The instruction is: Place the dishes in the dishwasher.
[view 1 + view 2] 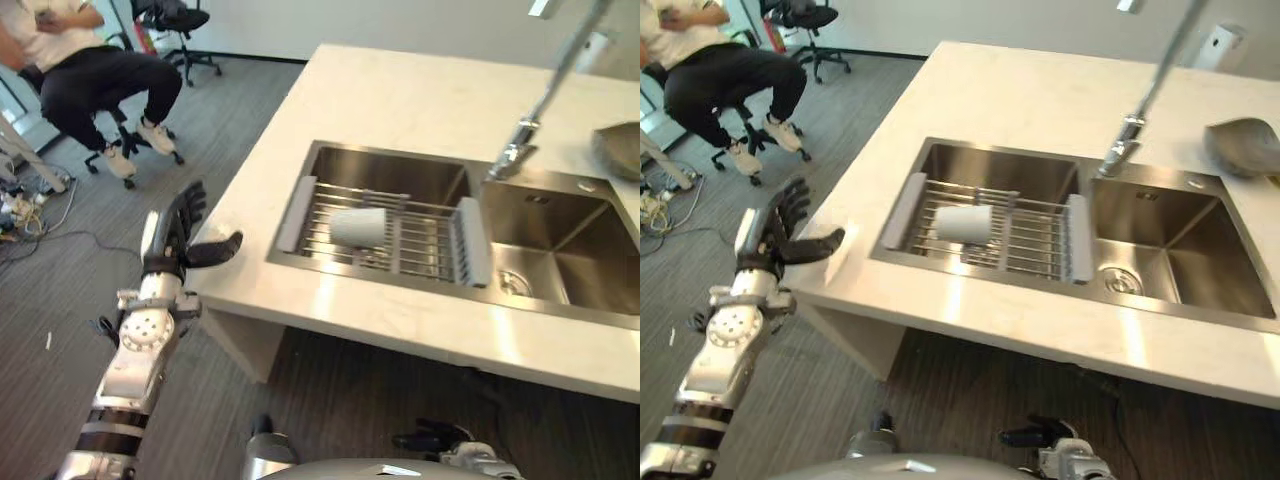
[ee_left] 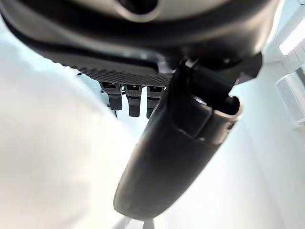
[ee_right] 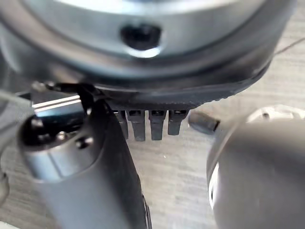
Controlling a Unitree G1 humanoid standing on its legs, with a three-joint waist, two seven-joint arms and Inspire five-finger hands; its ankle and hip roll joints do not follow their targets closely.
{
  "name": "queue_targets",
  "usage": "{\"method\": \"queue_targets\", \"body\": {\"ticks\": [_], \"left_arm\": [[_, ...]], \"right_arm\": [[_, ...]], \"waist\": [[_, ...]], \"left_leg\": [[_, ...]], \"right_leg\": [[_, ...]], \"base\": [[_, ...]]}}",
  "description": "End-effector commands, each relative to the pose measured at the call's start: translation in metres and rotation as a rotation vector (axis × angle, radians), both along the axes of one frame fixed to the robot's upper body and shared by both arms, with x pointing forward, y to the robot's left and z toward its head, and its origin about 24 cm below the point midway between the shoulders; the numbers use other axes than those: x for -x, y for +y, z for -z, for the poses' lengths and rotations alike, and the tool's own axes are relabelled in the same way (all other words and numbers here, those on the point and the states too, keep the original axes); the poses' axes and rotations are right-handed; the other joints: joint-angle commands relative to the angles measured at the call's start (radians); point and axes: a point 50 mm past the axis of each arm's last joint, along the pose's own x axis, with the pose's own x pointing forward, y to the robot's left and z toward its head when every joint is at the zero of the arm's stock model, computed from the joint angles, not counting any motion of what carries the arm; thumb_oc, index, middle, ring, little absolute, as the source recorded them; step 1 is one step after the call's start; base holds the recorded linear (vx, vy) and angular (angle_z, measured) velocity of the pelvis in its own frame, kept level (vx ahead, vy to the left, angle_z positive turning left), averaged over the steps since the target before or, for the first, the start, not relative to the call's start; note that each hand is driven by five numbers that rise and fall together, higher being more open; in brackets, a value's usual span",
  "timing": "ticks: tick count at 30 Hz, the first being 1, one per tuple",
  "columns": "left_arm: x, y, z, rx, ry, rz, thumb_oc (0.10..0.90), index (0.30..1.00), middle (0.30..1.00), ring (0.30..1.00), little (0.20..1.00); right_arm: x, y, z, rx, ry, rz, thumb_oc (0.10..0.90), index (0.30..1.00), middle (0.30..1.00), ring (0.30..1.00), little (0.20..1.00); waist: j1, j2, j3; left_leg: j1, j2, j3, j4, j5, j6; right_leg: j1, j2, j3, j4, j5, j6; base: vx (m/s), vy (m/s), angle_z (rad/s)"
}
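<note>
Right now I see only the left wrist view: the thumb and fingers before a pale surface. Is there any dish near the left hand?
Observer: Yes. A white cup lies on its side on the drying rack in the left sink basin, to the right of the left hand.
Operator: Does the hand touch the countertop?
Observer: I cannot tell. It is raised at the near left corner of the countertop, with straight fingers, and it holds nothing.
Operator: Is there any other dish?
Observer: A grey bowl stands on the countertop at the far right, beyond the right basin.
</note>
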Motion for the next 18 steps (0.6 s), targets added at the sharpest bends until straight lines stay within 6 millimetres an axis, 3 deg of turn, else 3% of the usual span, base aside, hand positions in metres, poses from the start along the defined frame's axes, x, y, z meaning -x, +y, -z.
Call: {"method": "queue_targets", "body": {"ticks": [1,2,4,7,8,10,14,15,18], "left_arm": [[-0.025,0.0,-0.091,-0.115,-0.35,0.081,0.8,0.9,0.9,0.9,0.9],[-0.031,-0.005,-0.097,-0.134,-0.359,0.105,0.8,0.9,0.9,0.9,0.9],[-0.035,-0.01,-0.101,-0.143,-0.37,0.121,0.8,0.9,0.9,0.9,0.9],[-0.042,-0.018,-0.107,-0.162,-0.392,0.145,0.8,0.9,0.9,0.9,0.9],[-0.042,-0.018,-0.107,-0.162,-0.392,0.145,0.8,0.9,0.9,0.9,0.9],[-0.045,-0.022,-0.112,-0.194,-0.4,0.16,0.8,0.9,0.9,0.9,0.9],[-0.047,-0.023,-0.112,-0.217,-0.394,0.168,0.8,0.9,0.9,0.9,0.9],[-0.048,-0.024,-0.11,-0.227,-0.385,0.174,0.8,0.9,0.9,0.9,0.9],[-0.049,-0.026,-0.11,-0.264,-0.372,0.2,0.8,0.9,0.9,0.9,0.9]], "right_arm": [[-0.039,0.009,-0.01,0.004,-0.102,-0.11,0.8,0.9,0.9,0.9,0.9],[-0.036,-0.011,-0.014,0.061,-0.096,-0.101,0.8,0.9,0.9,0.9,0.9],[-0.033,-0.02,-0.016,0.081,-0.091,-0.083,0.8,0.9,0.9,0.9,0.9],[-0.018,-0.038,-0.016,0.111,-0.043,-0.056,0.8,0.9,0.9,0.9,0.9],[-0.019,-0.038,-0.016,0.111,-0.043,-0.056,0.8,0.9,0.9,0.9,0.9],[-0.013,-0.039,-0.015,0.116,-0.031,-0.029,0.8,0.9,0.9,0.9,0.9],[0.002,-0.032,-0.009,0.089,-0.01,0.027,0.8,0.9,0.9,0.9,0.9],[0.012,-0.026,-0.005,0.069,0.014,0.035,0.8,0.9,0.9,0.9,0.9],[0.017,-0.021,-0.002,0.055,0.029,0.02,0.8,0.9,0.9,0.9,0.9]], "waist": [[0.014,-0.045,0.02],[-0.007,-0.038,0.031],[-0.021,-0.041,0.041],[-0.023,-0.047,0.049],[-0.023,-0.048,0.048],[-0.008,-0.032,0.05],[-0.038,-0.011,0.037],[-0.053,0.007,0.024],[-0.064,0.02,0.014]], "left_leg": [[-0.005,0.033,-0.035,0.063,-0.021,0.02],[-0.033,0.046,-0.023,0.092,0.034,0.035],[-0.046,0.037,0.009,0.113,0.029,0.048],[-0.057,-0.087,0.045,0.111,-0.068,0.072],[-0.057,-0.088,0.046,0.11,-0.067,0.072],[-0.055,-0.126,-0.077,0.06,-0.072,0.057],[-0.031,-0.121,-0.042,-0.03,-0.034,0.047],[-0.002,-0.112,-0.019,-0.06,-0.028,0.035],[0.016,-0.119,-0.03,-0.061,-0.05,0.037]], "right_leg": [[-0.048,-0.027,0.014,0.032,-0.033,0.01],[-0.032,0.01,-0.022,0.023,-0.044,-0.022],[-0.018,0.019,-0.046,0.004,-0.041,-0.034],[0.005,0.039,-0.073,-0.059,-0.025,-0.037],[0.003,0.038,-0.072,-0.059,-0.024,-0.037],[0.004,0.048,-0.053,-0.073,-0.03,-0.037],[-0.001,0.045,-0.067,-0.079,-0.026,-0.029],[-0.008,0.042,-0.068,-0.079,-0.02,-0.021],[-0.018,0.04,-0.054,-0.079,-0.01,-0.014]], "base": [[-0.01,-0.342,0.23],[-0.01,-0.337,0.16],[-0.03,-0.265,0.33],[0.0,-0.22,0.26],[0.07,-0.039,-0.03],[0.07,0.0,-0.33],[0.02,0.087,-0.2],[0.03,0.088,-0.06],[0.03,0.054,-0.14]]}}
